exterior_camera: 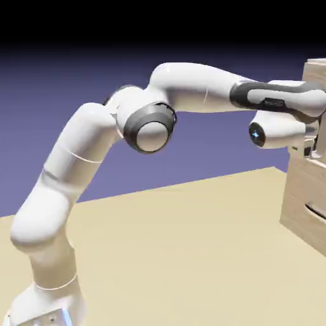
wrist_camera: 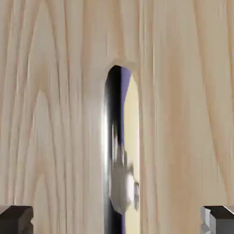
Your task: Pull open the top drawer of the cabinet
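Note:
The cabinet (exterior_camera: 304, 204) of pale wood stands at the exterior view's right edge, and my arm reaches across to its upper part. My gripper (exterior_camera: 312, 148) is right up against the front there. In the hand view the top drawer (wrist_camera: 55, 114) fills the picture with wood grain. Its dark, shiny handle (wrist_camera: 114, 137) runs up the middle of that view. My gripper (wrist_camera: 117, 221) is open: one grey fingertip (wrist_camera: 16, 219) shows at the bottom left and the other at the bottom right, wide apart, with the handle in line between them. Nothing is held.
A lower drawer with its own dark handle (exterior_camera: 315, 210) sits beneath my hand. The tan table (exterior_camera: 178, 255) stretches from the robot's base to the cabinet's foot.

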Controlling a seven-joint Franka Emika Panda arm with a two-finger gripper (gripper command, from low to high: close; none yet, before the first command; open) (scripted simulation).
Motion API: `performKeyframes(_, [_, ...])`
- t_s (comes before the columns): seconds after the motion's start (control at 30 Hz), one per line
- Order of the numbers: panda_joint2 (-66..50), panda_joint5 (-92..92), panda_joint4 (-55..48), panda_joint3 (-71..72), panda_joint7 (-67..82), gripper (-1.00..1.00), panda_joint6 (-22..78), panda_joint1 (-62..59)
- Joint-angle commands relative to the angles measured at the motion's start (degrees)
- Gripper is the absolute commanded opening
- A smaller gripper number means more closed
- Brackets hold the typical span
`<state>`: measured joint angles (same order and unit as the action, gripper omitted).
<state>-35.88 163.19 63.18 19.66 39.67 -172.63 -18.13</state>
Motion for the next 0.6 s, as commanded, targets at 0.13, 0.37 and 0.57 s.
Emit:
performKeyframes(0.13, [-1.2, -0.05, -1.82, -0.08, 0.24, -1.0, -0.66, 0.37])
performKeyframes(0.37, [7.94, 2.22, 12.72, 0.1, 0.18, -1.0, 4.95, -2.55])
performKeyframes(0.57, [16.33, 2.58, 25.17, 0.83, -1.58, -1.0, 9.39, -5.32])
